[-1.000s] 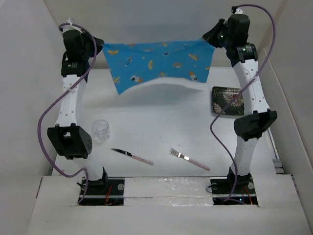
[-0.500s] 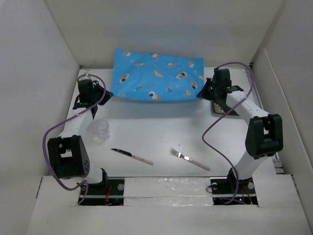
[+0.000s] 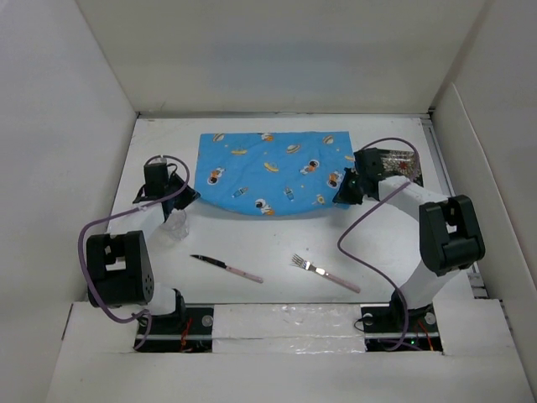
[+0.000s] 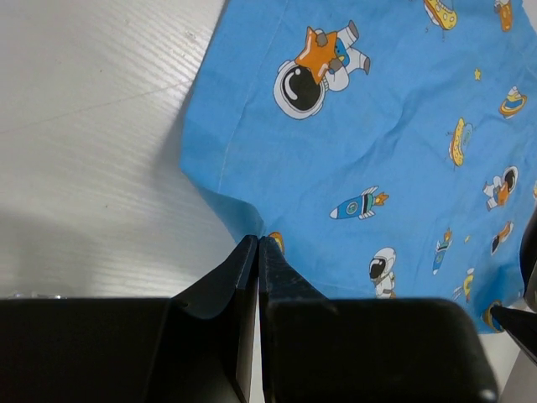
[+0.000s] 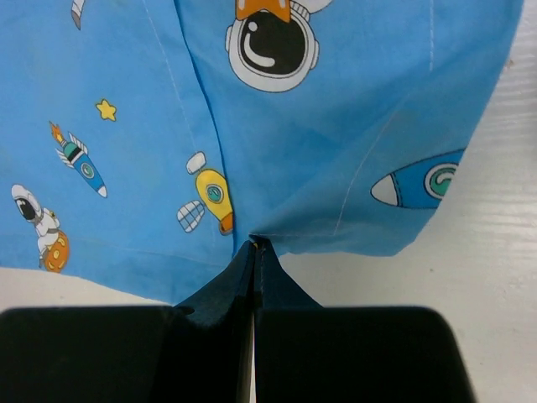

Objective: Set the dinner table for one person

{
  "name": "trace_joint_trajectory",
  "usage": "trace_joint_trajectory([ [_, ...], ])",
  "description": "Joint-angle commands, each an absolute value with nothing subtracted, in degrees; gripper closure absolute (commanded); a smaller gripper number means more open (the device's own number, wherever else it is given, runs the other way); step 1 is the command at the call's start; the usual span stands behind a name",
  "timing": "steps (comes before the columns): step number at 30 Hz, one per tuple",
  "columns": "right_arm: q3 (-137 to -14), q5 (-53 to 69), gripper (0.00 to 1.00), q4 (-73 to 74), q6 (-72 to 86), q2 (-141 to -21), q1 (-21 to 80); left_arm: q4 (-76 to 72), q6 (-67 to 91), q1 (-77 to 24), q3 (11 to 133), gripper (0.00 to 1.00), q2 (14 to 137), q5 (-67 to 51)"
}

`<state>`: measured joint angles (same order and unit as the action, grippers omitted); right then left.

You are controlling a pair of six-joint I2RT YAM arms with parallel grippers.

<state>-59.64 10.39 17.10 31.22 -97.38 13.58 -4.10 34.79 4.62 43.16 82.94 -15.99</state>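
The large white matte table [image 3: 252, 243] fills the frame, and the blue rectangular cloth printed with cartoon astronauts [image 3: 273, 172] lies partly on its upper middle, its near edge still held up, long axis running left to right. Both arms reach low over the table, each ending at one lower corner of the cloth, which spreads toward the top of the frame. The left hand [image 4: 258, 243] is clenched on the lower-left corner and the right hand [image 5: 253, 245] on the lower-right. A dark patterned square plate [image 3: 401, 159] sits at the right, a clear plastic cup [image 3: 174, 223] lower left, and a pink-handled knife [image 3: 225, 268] and pink-handled fork [image 3: 325, 274] below.
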Motion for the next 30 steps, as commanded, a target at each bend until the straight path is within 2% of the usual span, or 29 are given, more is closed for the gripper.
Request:
trace_joint_trajectory([
  [1, -58.3, 8.9, 1.0, 15.1, 30.1, -92.4, 13.9, -4.0, 32.5, 5.0, 41.2, 1.0, 77.7, -15.2],
  [11, -57.0, 6.9, 0.98, 20.8, 28.0, -86.8, 13.9, -1.4, 31.6, 5.0, 38.0, 1.0, 72.7, -14.4],
  [14, -56.3, 6.7, 0.94, 22.3, 27.6, -86.0, 13.9, -0.5, 31.4, 5.0, 37.4, 1.0, 71.7, -14.3],
  [17, -55.0, 6.5, 0.84, 22.8, 27.5, -85.7, 14.4, -0.3, 31.1, 5.0, 36.8, 1.0, 71.0, -14.4],
  [18, -54.8, 6.6, 0.72, 23.1, 27.4, -85.5, 14.4, -0.2, 31.0, 5.0, 36.8, 0.97, 70.9, -14.4],
  [19, -54.8, 6.5, 0.65, 23.5, 27.3, -85.4, 14.4, -0.2, 30.9, 5.0, 36.8, 0.83, 70.8, -14.6],
  [21, -55.3, 6.4, 0.5, 24.3, 27.1, -84.4, 14.4, -0.2, 30.8, 5.0, 37.1, 0.71, 70.3, -14.9],
  [22, -55.6, 6.2, 0.47, 24.6, 26.9, -84.1, 14.4, -0.2, 30.8, 5.0, 37.7, 0.64, 70.1, -15.0],
  [25, -56.8, 4.5, 0.39, 26.2, 26.7, -82.3, 14.4, 1.3, 30.6, 3.9, 40.2, 0.57, 69.5, -15.6],
  [30, -57.0, 0.5, 0.38, 27.0, 27.7, -81.1, 12.7, 2.4, 29.7, 0.5, 46.0, 0.59, 70.5, -15.3],
])
